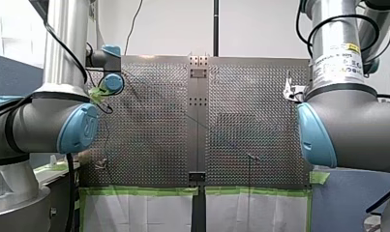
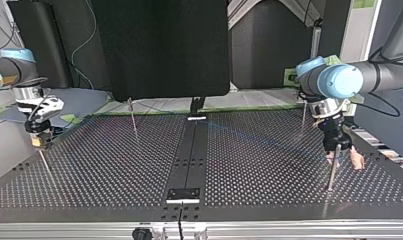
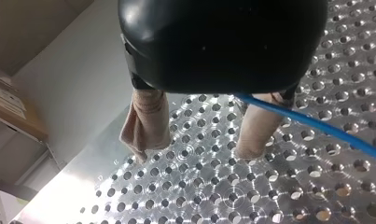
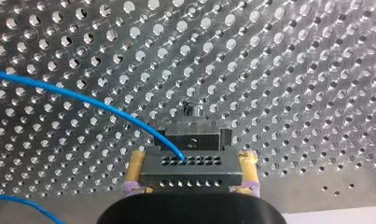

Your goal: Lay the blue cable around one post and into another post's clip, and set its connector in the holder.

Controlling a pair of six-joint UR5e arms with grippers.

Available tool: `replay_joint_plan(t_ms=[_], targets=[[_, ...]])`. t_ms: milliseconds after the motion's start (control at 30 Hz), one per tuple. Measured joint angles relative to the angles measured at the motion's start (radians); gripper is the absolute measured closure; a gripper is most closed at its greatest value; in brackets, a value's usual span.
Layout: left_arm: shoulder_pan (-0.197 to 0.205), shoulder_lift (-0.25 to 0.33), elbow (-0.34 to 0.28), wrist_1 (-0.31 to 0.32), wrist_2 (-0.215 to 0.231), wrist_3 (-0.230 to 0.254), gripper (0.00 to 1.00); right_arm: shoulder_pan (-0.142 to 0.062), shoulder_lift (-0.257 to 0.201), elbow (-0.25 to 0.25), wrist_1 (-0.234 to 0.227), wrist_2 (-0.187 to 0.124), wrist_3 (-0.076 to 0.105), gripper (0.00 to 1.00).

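Clamping connector (image 4: 190, 169) inside right end effector (image 4: 193, 157).

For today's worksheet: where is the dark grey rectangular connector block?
Right wrist view: the connector block sits between the yellow pads of my right gripper, blue cable entering it.

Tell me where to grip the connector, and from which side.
Grip the connector by its short ends, from the side away from the blue cable, as my right tool does: those ends look flat and parallel, leaving the cable free.
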Motion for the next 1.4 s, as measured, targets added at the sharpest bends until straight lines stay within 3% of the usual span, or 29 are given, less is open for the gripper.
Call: replay_joint_plan(t_ms=[533,700,1167,1400], targets=[[0.0,0.0,0.0,0.001,0.007,0.007,0.0,-0.036,0.001,-0.01,0.013,-0.13,-0.005,1.0],[0.0,0.0,0.0,0.002,0.008,0.007,0.0,-0.048,0.001,-0.015,0.011,-0.159,-0.004,1.0],[-0.001,0.0,0.0,0.001,0.008,0.007,0.0,-0.064,0.014,-0.019,-0.003,-0.169,0.003,1.0],[-0.002,0.0,0.0,0.001,0.008,0.007,0.0,-0.059,0.038,-0.034,0.0,-0.169,-0.007,1.0]])
